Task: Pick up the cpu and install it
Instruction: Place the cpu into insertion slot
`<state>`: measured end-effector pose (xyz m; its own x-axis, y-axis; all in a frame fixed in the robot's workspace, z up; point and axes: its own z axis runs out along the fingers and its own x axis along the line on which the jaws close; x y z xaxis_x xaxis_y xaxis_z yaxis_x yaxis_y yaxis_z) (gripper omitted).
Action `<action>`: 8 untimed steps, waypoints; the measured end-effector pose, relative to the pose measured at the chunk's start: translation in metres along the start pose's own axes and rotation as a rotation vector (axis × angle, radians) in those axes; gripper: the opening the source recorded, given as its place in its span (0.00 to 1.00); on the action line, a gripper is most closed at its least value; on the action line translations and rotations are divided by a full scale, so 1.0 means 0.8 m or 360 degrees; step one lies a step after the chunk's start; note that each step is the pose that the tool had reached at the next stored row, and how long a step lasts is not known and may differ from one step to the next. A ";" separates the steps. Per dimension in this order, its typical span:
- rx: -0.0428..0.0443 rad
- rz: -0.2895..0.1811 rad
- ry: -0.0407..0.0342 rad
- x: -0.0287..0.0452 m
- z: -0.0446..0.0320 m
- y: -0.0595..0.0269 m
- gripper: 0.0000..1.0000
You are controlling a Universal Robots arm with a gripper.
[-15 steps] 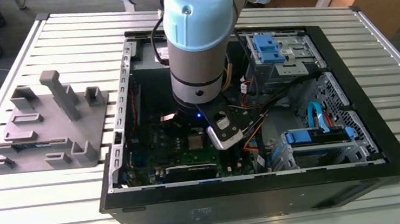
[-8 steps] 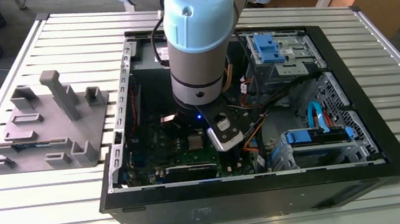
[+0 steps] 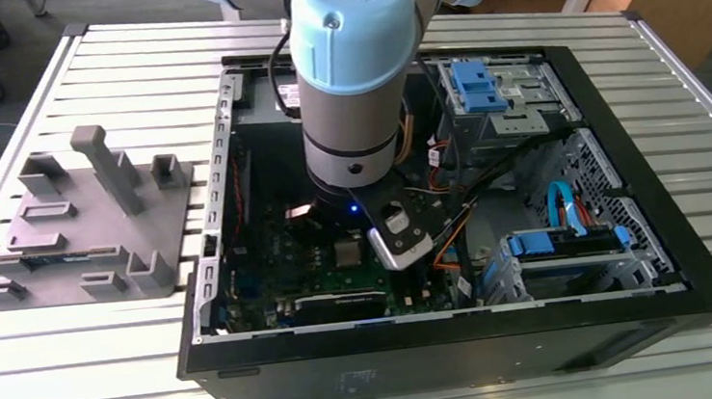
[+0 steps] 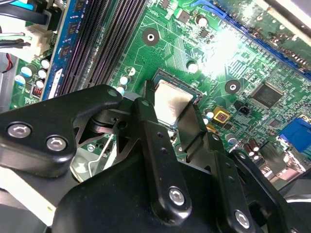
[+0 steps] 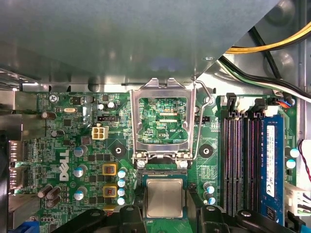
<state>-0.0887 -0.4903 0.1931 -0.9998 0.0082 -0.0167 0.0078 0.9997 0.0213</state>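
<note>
The cpu is a small silver square, seen in both wrist views low over the socket on the green motherboard. My gripper stands right over it, its black fingers closing on two opposite sides of the cpu. Whether the chip rests fully in the socket I cannot tell. The silver hollow load frame is flipped open behind the socket. In the exterior view the arm reaches down into the open computer case, and the cpu shows as a grey square beside the wrist.
Black memory slots and a blue memory stick run alongside the socket. Yellow and white cables cross the case wall. A grey fixture tray lies on the slatted table at the exterior view's left. Blue drive brackets sit inside the case.
</note>
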 end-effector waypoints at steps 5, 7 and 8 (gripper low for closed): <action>0.0000 0.0000 0.0000 0.0002 0.0012 0.000 0.46; 0.0000 0.0000 0.0000 0.0003 0.0013 0.000 0.46; 0.0000 0.0000 0.0000 0.0003 0.0015 0.000 0.46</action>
<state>-0.0890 -0.4903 0.1918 -0.9998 0.0083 -0.0167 0.0079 0.9997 0.0213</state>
